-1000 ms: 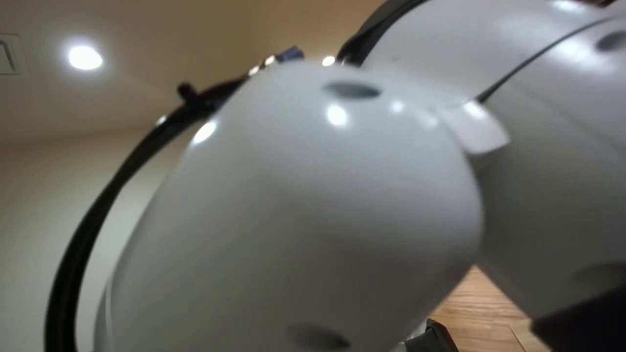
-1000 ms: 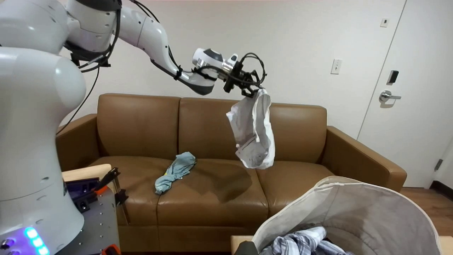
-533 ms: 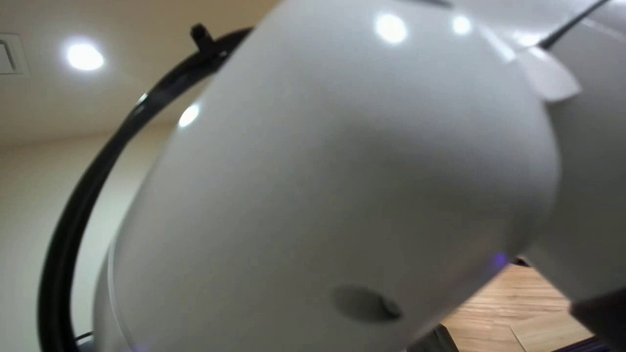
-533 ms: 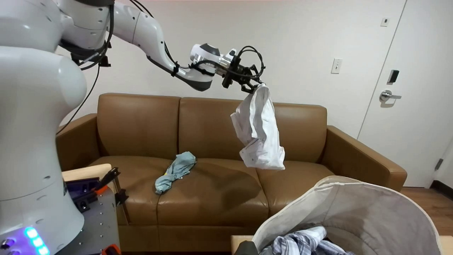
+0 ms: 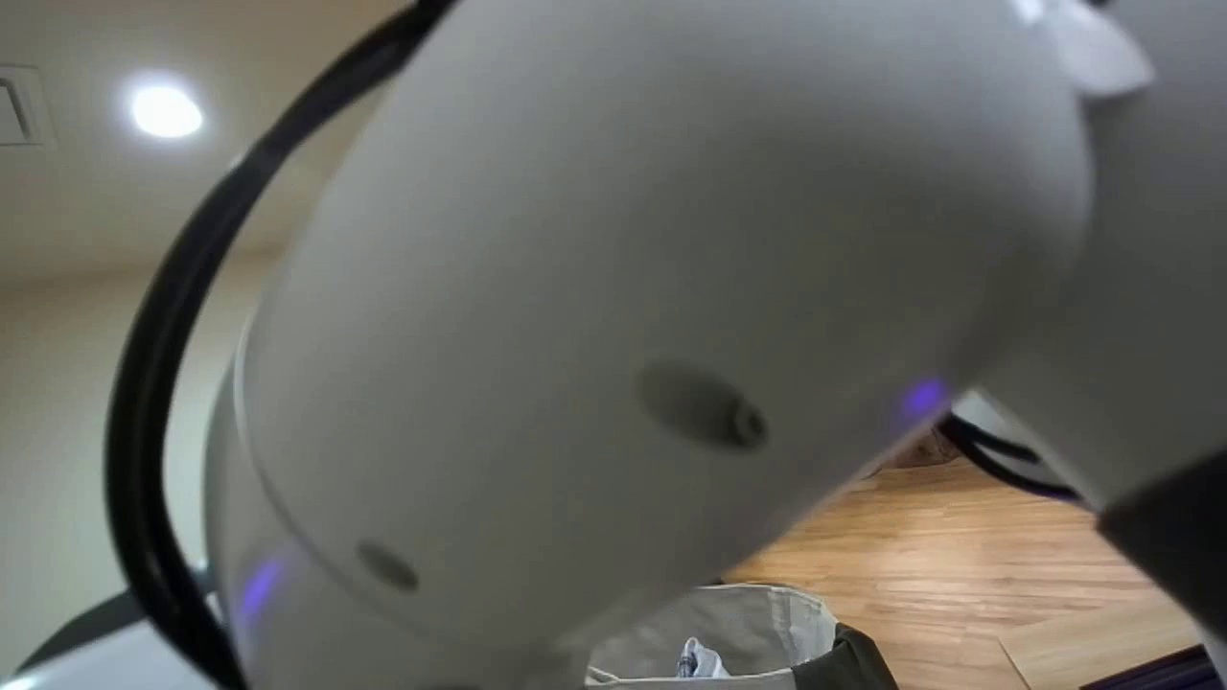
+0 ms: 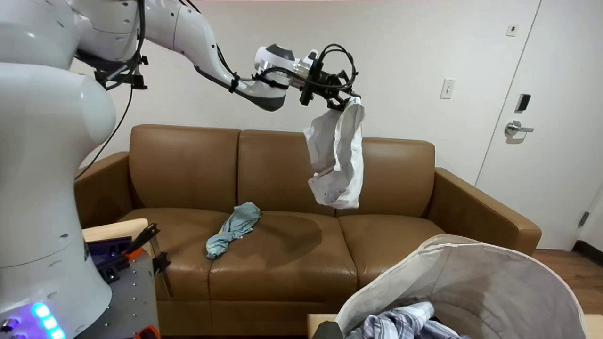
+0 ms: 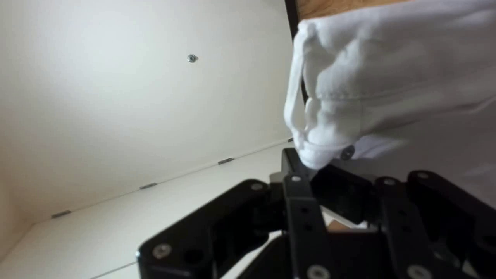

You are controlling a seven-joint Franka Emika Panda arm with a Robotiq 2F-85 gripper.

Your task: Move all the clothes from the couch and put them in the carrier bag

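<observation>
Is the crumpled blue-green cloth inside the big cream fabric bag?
No, the crumpled blue-green cloth lies on the brown leather-look couch, outside the big cream fabric bag.

Smooth leather-look couch (image 6: 282,174), glossy arm (image 6: 198,42); matt fabric bag (image 6: 494,292), creased white cloth garment (image 6: 349,160)

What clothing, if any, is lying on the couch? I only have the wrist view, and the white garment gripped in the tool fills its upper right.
Observer: In an exterior view, one crumpled blue-grey garment lies on the seat of the brown three-seat couch.
Operator: Understood. And is anything bagged?
Observer: Yes. In both exterior views, blue-and-white plaid clothing lies inside the beige carrier bag.
</observation>
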